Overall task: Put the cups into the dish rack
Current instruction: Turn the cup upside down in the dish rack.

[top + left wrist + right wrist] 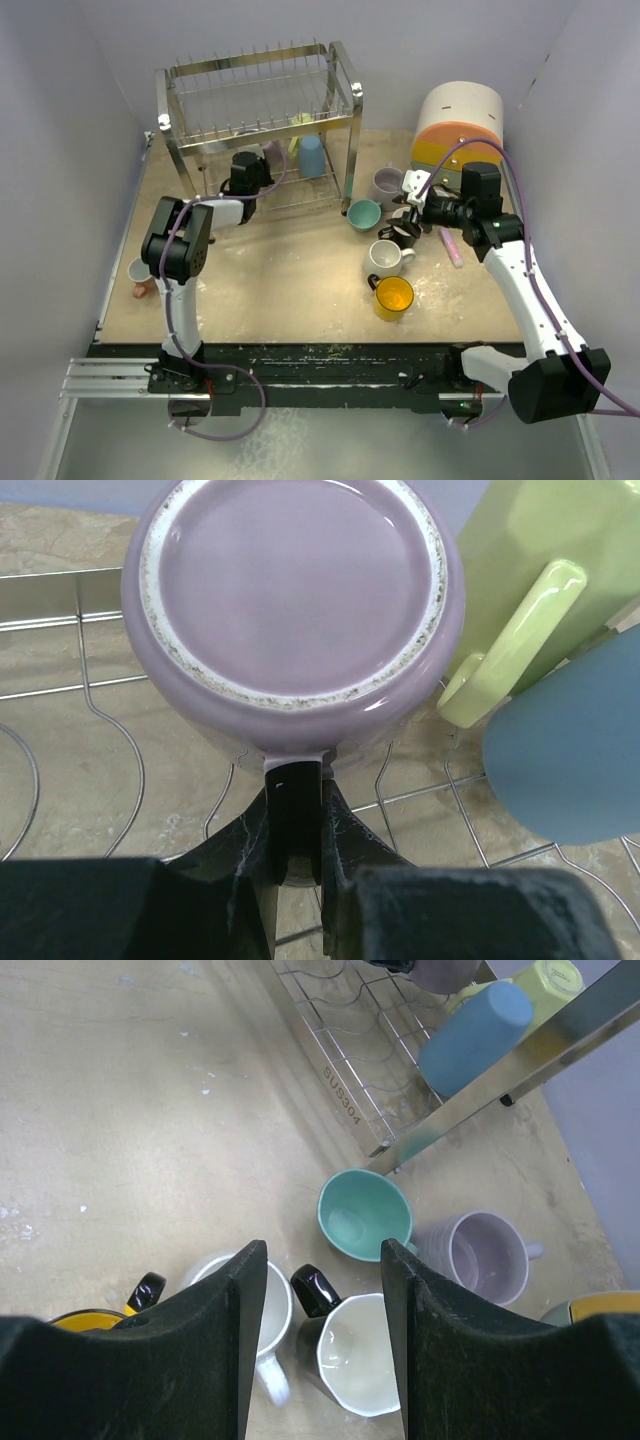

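The chrome dish rack (345, 100) stands at the back left. My left gripper (297, 772) reaches into its lower tier (110, 695) and is shut on the handle of an upturned lilac cup (300, 590). A lime-green cup (540, 580) and a blue cup (575, 755) sit beside it in the rack. My right gripper (322, 1255) hangs open over a black cup with a white inside (360, 1365), its fingers on either side without touching it. Around it on the table are a white cup (268, 1305), a teal cup (362, 1215), a ribbed lilac cup (485, 1257) and a yellow-orange cup (392, 297).
A round white-orange-yellow drawer unit (458, 125) stands at the back right, with a small pink bar (452, 245) on the table in front of it. A pink-brown cup with a white inside stands near the left edge.
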Action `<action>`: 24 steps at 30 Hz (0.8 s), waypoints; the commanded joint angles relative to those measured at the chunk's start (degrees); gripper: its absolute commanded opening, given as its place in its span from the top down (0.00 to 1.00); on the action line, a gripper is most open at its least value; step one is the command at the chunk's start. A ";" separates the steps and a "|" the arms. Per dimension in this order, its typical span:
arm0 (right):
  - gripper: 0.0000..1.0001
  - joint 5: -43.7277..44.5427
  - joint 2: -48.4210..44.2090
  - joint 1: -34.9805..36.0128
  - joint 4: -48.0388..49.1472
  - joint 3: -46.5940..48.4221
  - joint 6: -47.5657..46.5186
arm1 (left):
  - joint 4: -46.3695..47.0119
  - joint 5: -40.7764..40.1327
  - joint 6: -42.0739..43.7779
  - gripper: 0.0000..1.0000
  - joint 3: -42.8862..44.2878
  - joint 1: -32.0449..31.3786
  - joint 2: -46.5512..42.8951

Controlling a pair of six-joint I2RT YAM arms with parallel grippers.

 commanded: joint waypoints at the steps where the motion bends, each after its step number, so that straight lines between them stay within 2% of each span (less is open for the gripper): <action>1: 0.48 -0.93 -0.19 -0.13 1.39 -0.37 -1.00 | 4.09 1.74 2.05 1.00 5.61 0.26 0.44; 16: 0.48 -1.02 0.20 -0.10 0.82 -0.28 -1.70 | -0.03 2.93 4.62 0.99 12.98 0.30 4.68; 21: 0.48 -1.02 0.25 -0.13 0.77 -0.28 -1.92 | -2.37 2.92 6.12 0.92 15.05 0.26 5.52; 24: 0.48 -1.02 0.24 -0.10 0.69 -0.28 -2.03 | -2.86 3.03 6.48 0.82 15.54 0.26 5.80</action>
